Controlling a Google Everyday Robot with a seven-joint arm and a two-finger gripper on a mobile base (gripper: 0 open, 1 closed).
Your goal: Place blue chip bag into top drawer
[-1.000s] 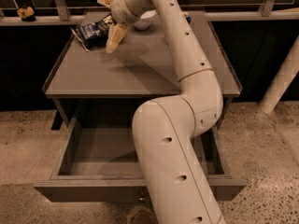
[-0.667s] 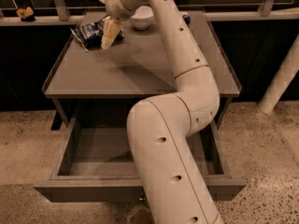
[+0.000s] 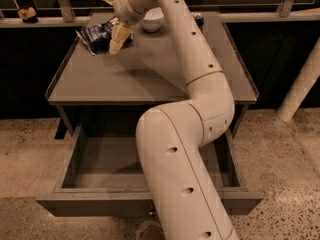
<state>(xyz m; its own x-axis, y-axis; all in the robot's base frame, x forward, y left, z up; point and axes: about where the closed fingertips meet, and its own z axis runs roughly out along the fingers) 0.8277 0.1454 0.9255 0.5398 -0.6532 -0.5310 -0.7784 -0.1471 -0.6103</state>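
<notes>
One view is all I have. In it the gripper [image 3: 116,36] hangs over the back-left corner of the table [image 3: 100,79], at the right end of the blue chip bag [image 3: 96,34]. The bag lies near the back edge with its long axis running roughly left to right, so it extends leftward from the gripper. The gripper is spread, but I cannot tell whether it touches the foil. The top drawer [image 3: 90,201] stands open below the front edge, so I judge the carry must come forward and down.
</notes>
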